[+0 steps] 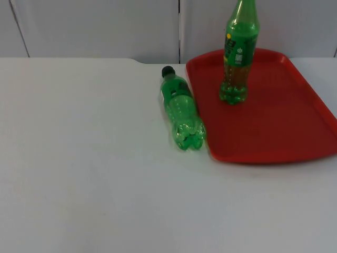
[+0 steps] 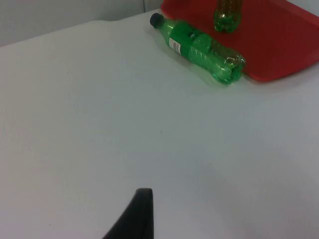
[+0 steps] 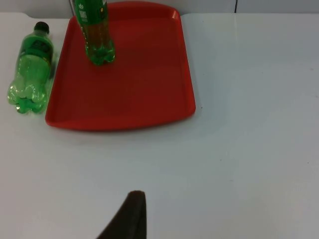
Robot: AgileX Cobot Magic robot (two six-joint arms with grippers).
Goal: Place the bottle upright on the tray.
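A green bottle [image 1: 182, 109] with a black cap lies on its side on the white table, just left of the red tray [image 1: 284, 121], its cap toward the wall. A second green bottle [image 1: 238, 52] stands upright on the tray's far left part. My left gripper [image 2: 134, 219] waits above bare table, well short of the lying bottle [image 2: 199, 47] and the tray [image 2: 279, 45]. My right gripper [image 3: 127, 219] also waits back over the table, with the tray [image 3: 139, 84], the upright bottle [image 3: 97, 30] and the lying bottle [image 3: 30, 67] far ahead of it. Neither holds anything.
The grey partition wall [image 1: 105, 26] closes the table's far side just behind the tray. Bare white table [image 1: 84, 174] spreads left of and in front of the lying bottle. Most of the tray's floor [image 1: 295, 95] is bare.
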